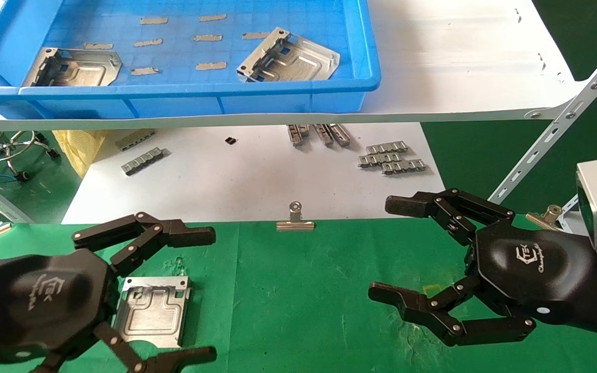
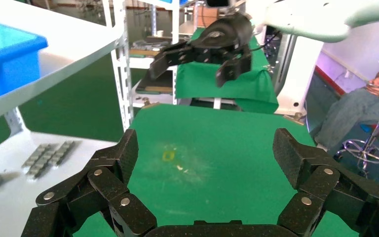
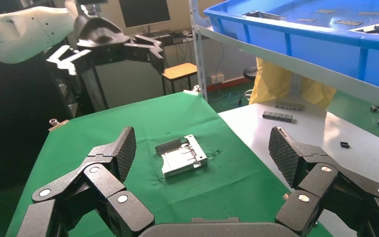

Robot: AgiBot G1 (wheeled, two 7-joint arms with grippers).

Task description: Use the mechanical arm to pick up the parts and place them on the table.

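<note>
One silvery part (image 1: 153, 310) lies flat on the green table (image 1: 303, 290) at the near left; it also shows in the right wrist view (image 3: 181, 156). My left gripper (image 1: 202, 295) is open and empty, its fingers (image 1: 179, 234) spread either side of that part and above it. My right gripper (image 1: 384, 248) is open and empty over the green cloth at the right, near a faint yellow mark (image 2: 168, 156). Two more parts (image 1: 73, 67) (image 1: 288, 56) lie in the blue bin (image 1: 200, 98) on the white shelf.
A silver binder clip (image 1: 295, 219) sits at the cloth's far edge. Small grey segmented strips (image 1: 392, 157) (image 1: 142, 160) lie on the white sheet (image 1: 236, 181) under the shelf board (image 1: 464, 67). A slotted shelf brace (image 1: 563, 129) runs at the right.
</note>
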